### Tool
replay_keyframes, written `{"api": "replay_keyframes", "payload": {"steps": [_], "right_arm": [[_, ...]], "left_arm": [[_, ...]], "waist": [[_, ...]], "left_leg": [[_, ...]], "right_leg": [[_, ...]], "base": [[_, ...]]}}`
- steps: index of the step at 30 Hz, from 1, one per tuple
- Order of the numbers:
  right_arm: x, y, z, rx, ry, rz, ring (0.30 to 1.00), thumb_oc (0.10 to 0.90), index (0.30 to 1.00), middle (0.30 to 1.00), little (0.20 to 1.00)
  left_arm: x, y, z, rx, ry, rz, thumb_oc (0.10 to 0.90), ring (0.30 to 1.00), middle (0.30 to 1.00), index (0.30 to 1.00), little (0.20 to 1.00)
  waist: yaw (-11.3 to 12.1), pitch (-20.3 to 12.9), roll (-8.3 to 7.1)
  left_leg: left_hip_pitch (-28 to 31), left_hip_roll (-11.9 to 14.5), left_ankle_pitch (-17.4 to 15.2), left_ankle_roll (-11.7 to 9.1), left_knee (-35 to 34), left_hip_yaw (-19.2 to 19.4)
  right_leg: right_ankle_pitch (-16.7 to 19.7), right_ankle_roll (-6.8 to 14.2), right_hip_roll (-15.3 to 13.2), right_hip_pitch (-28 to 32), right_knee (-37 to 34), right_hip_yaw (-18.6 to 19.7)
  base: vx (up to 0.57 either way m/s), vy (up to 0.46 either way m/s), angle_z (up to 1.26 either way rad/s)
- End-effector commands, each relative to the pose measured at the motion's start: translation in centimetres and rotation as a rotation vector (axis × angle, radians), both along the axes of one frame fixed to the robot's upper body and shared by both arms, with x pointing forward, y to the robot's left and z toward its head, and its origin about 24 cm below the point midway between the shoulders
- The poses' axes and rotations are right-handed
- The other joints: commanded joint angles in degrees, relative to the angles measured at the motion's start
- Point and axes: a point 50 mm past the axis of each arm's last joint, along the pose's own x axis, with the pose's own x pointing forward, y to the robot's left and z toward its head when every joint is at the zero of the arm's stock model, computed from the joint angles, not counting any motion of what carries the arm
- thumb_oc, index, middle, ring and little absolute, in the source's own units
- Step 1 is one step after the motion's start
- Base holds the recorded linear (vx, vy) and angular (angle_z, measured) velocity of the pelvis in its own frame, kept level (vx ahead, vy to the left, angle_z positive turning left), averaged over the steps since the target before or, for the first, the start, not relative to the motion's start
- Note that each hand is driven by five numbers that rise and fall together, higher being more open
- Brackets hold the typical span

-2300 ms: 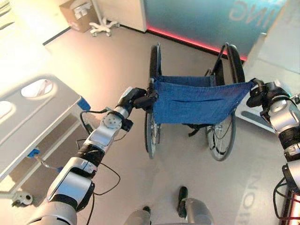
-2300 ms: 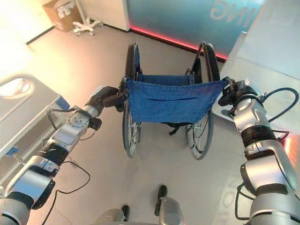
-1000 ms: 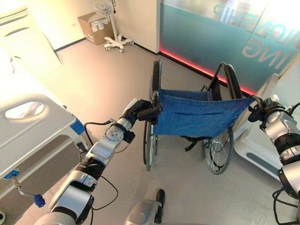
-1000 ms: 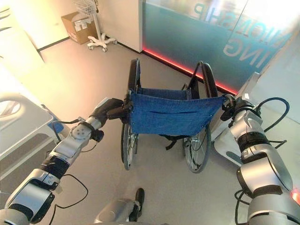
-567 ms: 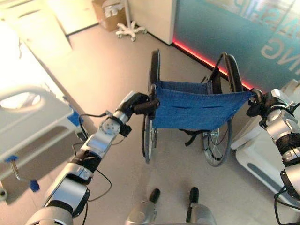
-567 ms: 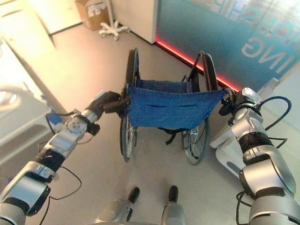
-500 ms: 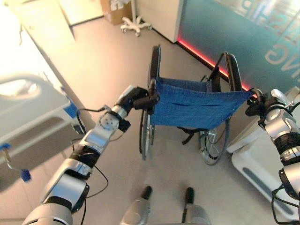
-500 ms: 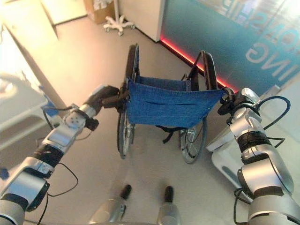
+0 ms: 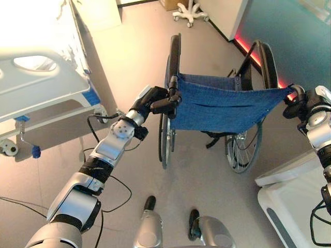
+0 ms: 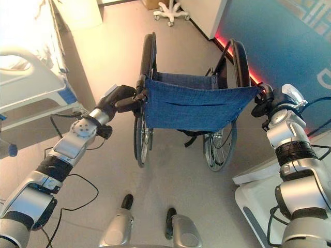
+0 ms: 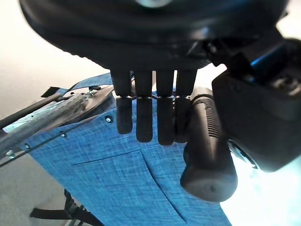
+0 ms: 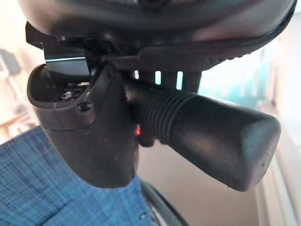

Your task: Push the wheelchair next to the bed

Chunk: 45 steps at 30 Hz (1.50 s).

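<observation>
**Both robot hands on the wheelchair's push handles**

The wheelchair (image 9: 222,106), with its blue fabric backrest, stands on the floor (image 9: 134,57) at the centre of the frame, large wheels pointing toward the top. The left robot hand (image 9: 155,101) has its fingers curled round the left push handle (image 11: 207,141). The right robot hand (image 10: 274,103) is wrapped round the right push handle (image 12: 207,134). The bed (image 9: 41,88) sits at the upper left of the frame, well apart from the wheelchair.
</observation>
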Motion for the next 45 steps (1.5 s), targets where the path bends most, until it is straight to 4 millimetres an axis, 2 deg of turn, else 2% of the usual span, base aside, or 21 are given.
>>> {"api": "replay_keyframes", "payload": {"steps": [1,4,5,8,9,10,11,12,13,14,18,22,25,27,30,34,35,38,41,42,45], "right_arm": [[3.1,8.8,1.9,-0.077,-0.044,0.440,0.300,0.400,0.300,0.300,0.300],[3.0,8.2,1.0,-0.066,-0.019,0.425,0.300,0.400,0.300,0.300,0.300],[2.9,7.9,0.3,-0.061,-0.003,0.420,0.300,0.400,0.300,0.300,0.300],[2.8,7.7,-0.5,-0.067,0.020,0.421,0.300,0.400,0.300,0.300,0.300],[3.0,8.0,-0.8,-0.083,0.031,0.434,0.300,0.400,0.300,0.300,0.300],[3.0,8.1,-0.8,-0.083,0.031,0.435,0.300,0.400,0.300,0.300,0.300],[3.2,8.3,-0.9,-0.094,0.035,0.436,0.300,0.400,0.300,0.300,0.300],[3.4,8.8,-0.7,-0.112,0.044,0.435,0.300,0.400,0.300,0.300,0.300],[3.5,8.8,-0.6,-0.112,0.044,0.436,0.300,0.400,0.300,0.300,0.300],[3.8,9.3,-0.1,-0.123,0.047,0.448,0.300,0.400,0.300,0.300,0.300],[4.3,10.3,1.9,-0.180,0.053,0.514,0.300,0.400,0.300,0.300,0.300],[4.6,11.2,1.7,-0.192,0.071,0.568,0.300,0.400,0.300,0.300,0.300],[4.3,11.2,0.4,-0.181,0.098,0.588,0.300,0.400,0.300,0.300,0.300],[4.2,11.1,0.2,-0.168,0.086,0.588,0.300,0.400,0.300,0.300,0.300],[4.1,11.4,0.0,-0.155,0.067,0.602,0.300,0.400,0.300,0.300,0.300],[4.5,11.8,0.4,-0.187,0.054,0.620,0.300,0.400,0.300,0.300,0.300],[4.8,12.3,1.1,-0.197,0.029,0.619,0.300,0.400,0.300,0.300,0.300],[5.1,12.8,2.0,-0.224,-0.006,0.616,0.300,0.400,0.300,0.300,0.300],[5.2,13.2,2.9,-0.237,-0.036,0.615,0.300,0.400,0.300,0.300,0.300],[5.3,13.4,3.5,-0.241,-0.049,0.611,0.300,0.400,0.300,0.300,0.300],[5.2,13.6,4.3,-0.232,-0.062,0.609,0.300,0.400,0.300,0.300,0.300]], "left_arm": [[0.3,4.7,-1.5,0.121,0.057,0.210,0.400,0.300,0.300,0.300,0.300],[0.5,4.1,-1.7,0.123,0.074,0.195,0.400,0.300,0.300,0.300,0.300],[0.5,3.8,-2.0,0.127,0.080,0.182,0.400,0.300,0.300,0.300,0.300],[0.3,3.6,-2.6,0.132,0.094,0.174,0.400,0.300,0.300,0.300,0.300],[0.0,3.7,-3.3,0.135,0.112,0.184,0.400,0.300,0.300,0.300,0.300],[0.0,3.7,-3.3,0.135,0.112,0.185,0.400,0.300,0.300,0.300,0.300],[-0.1,3.8,-3.5,0.137,0.119,0.185,0.400,0.300,0.300,0.300,0.300],[-0.2,4.0,-3.7,0.143,0.126,0.181,0.400,0.300,0.300,0.300,0.300],[-0.2,4.0,-3.7,0.144,0.126,0.181,0.400,0.300,0.300,0.300,0.300],[-0.3,4.4,-3.9,0.172,0.138,0.174,0.400,0.300,0.300,0.300,0.300],[-0.7,5.5,-4.1,0.218,0.152,0.160,0.400,0.300,0.300,0.300,0.300],[-1.0,5.9,-4.9,0.213,0.181,0.141,0.400,0.300,0.300,0.300,0.300],[-1.4,5.9,-5.3,0.227,0.197,0.123,0.400,0.300,0.300,0.300,0.300],[-1.3,5.7,-5.1,0.249,0.188,0.116,0.400,0.300,0.300,0.300,0.300],[-1.2,5.8,-4.5,0.273,0.172,0.119,0.400,0.300,0.300,0.300,0.300],[-1.0,5.5,-4.2,0.278,0.148,0.119,0.400,0.300,0.300,0.300,0.300],[-0.4,5.5,-2.9,0.283,0.118,0.119,0.400,0.300,0.300,0.300,0.300],[0.5,5.4,-0.7,0.277,0.074,0.118,0.400,0.300,0.300,0.300,0.300],[1.1,5.2,0.9,0.275,0.043,0.120,0.400,0.300,0.300,0.300,0.300],[1.5,5.1,1.8,0.274,0.028,0.123,0.400,0.300,0.300,0.300,0.300],[1.7,5.1,2.6,0.267,0.012,0.129,0.400,0.300,0.300,0.300,0.300]], "waist": [[0.71,-0.28,-1.83],[-0.71,-1.07,-1.39],[-1.37,-1.52,-1.24],[-1.55,-2.15,-1.22],[0.19,-1.74,-1.06],[0.25,-1.82,-1.09],[1.10,-1.56,-0.92],[2.98,-0.67,-0.27],[3.16,-0.42,-0.24],[5.33,0.48,0.82],[8.97,0.85,2.07],[10.64,-0.71,1.12],[11.86,-2.02,-0.82],[12.34,-2.51,-1.65],[13.11,-2.63,-3.03],[12.49,-0.96,-2.01],[11.46,0.37,-1.69],[9.53,2.13,-2.05],[8.18,3.24,-2.84],[7.52,3.76,-3.68],[6.93,4.41,-4.97]], "left_leg": [[7.66,5.16,-7.87,0.09,2.33,6.41],[9.12,7.42,-5.51,-1.02,1.43,10.49],[9.98,8.77,-3.67,-1.58,1.62,12.56],[10.56,8.29,-3.33,-1.50,3.50,13.30],[9.76,2.12,-6.36,0.23,4.22,10.98],[9.54,1.67,-6.36,0.36,4.09,10.86],[8.45,-0.89,-7.00,0.83,3.92,10.90],[3.75,-5.81,-5.71,1.01,3.35,11.26],[3.60,-6.02,-5.83,1.01,3.62,11.38],[-0.93,-9.43,-2.08,0.57,2.46,11.11],[-3.93,-13.40,2.03,1.10,-0.34,11.53],[-3.26,-14.10,-1.24,3.67,1.53,11.54],[-1.90,-13.94,-4.35,5.90,3.27,10.60],[-1.88,-13.93,-4.94,6.74,3.23,10.20],[-1.43,-13.39,-6.03,7.52,3.77,10.69],[0.45,-11.39,-7.40,6.76,5.26,9.12],[1.37,-10.47,-8.47,6.07,6.16,7.88],[1.55,-10.18,-11.51,5.62,8.68,6.47],[0.95,-10.02,-14.39,5.02,11.17,5.42],[0.13,-9.87,-16.54,4.69,13.42,4.90],[-0.97,-9.34,-19.15,4.28,16.32,4.11]], "right_leg": [[10.18,3.88,-6.07,-2.42,-6.36,4.22],[9.14,2.83,-5.37,-0.80,-7.02,1.80],[8.88,2.32,-4.99,0.25,-7.75,0.45],[8.79,1.71,-4.61,1.77,-8.83,-0.55],[8.94,1.72,-3.00,4.29,-9.95,0.72],[9.10,1.73,-2.94,4.31,-10.14,0.75],[9.08,1.70,-2.10,5.44,-10.79,0.86],[8.86,1.55,0.00,8.16,-12.15,1.67],[8.69,1.58,0.08,8.51,-12.18,1.82],[8.36,1.21,2.66,11.12,-13.40,3.65],[7.11,0.53,6.28,14.62,-14.18,7.14],[5.02,0.13,6.37,15.13,-12.22,6.85],[3.77,0.19,6.11,15.77,-8.99,5.74],[4.03,0.72,6.40,15.84,-5.60,5.54],[9.01,4.24,2.97,14.23,-1.53,2.15],[10.09,5.72,-2.46,11.09,-5.42,0.92],[12.09,6.38,-5.58,7.82,-8.05,1.89],[17.67,7.57,-9.53,3.87,-12.24,6.14],[22.01,8.42,-11.69,0.56,-14.87,8.96],[23.40,8.89,-12.67,-1.11,-16.89,9.82],[23.99,9.28,-13.14,-2.63,-18.43,10.01]], "base": [[0.09,-0.307,1.06],[0.10,-0.248,0.58],[0.12,-0.263,0.32],[0.18,-0.241,0.41],[0.21,-0.186,0.32],[0.28,-0.245,0.21],[0.22,-0.179,0.06],[0.23,-0.174,-0.06],[0.33,-0.189,-0.21],[0.26,-0.109,-0.25],[0.31,-0.070,-0.92],[0.27,0.034,-0.99],[0.31,-0.016,0.13],[0.19,-0.058,0.15],[0.13,-0.085,0.03],[0.15,-0.130,-0.04],[0.08,-0.239,-0.08],[0.13,-0.240,-0.15],[0.21,-0.362,0.28],[0.26,-0.445,0.67],[0.32,-0.524,0.86]]}}
